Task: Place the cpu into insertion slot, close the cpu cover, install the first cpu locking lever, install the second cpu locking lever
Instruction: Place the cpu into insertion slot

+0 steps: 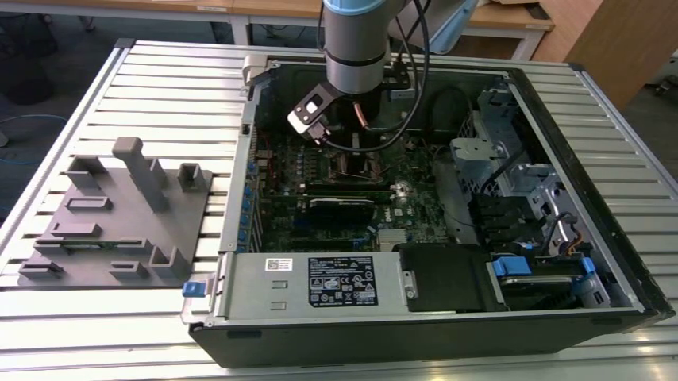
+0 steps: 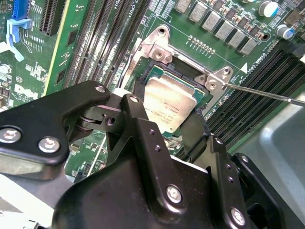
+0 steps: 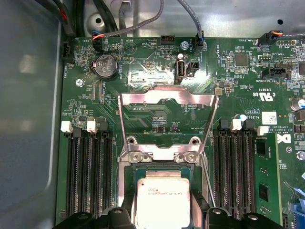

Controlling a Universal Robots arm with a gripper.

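- cpu (image 3: 162, 200), a flat square chip with a dull silver-grey metal top, lies level in the insertion slot (image 2: 174, 64) on the green circuit board (image 3: 143, 71).
- the gripper (image 2: 167, 117) straddles the chip, with its black fingers (image 2: 140, 119) against two opposite edges, so it appears to be clamped on the chip rather than let go.
- the first step looks nearly done: the chip is in place but the grasp is not yet released.
- the cpu cover (image 3: 167, 98), a thin silvery frame with a square window, stands raised on its hinge just beyond the slot and is not yet closed.
- a thin wire locking lever (image 2: 267, 95) juts out to one side, unlatched; both lever steps are left to do.
- farther out, in the exterior view, the arm (image 1: 360, 48) reaches down into an open computer case (image 1: 424, 337) on a slatted table (image 1: 159, 79).
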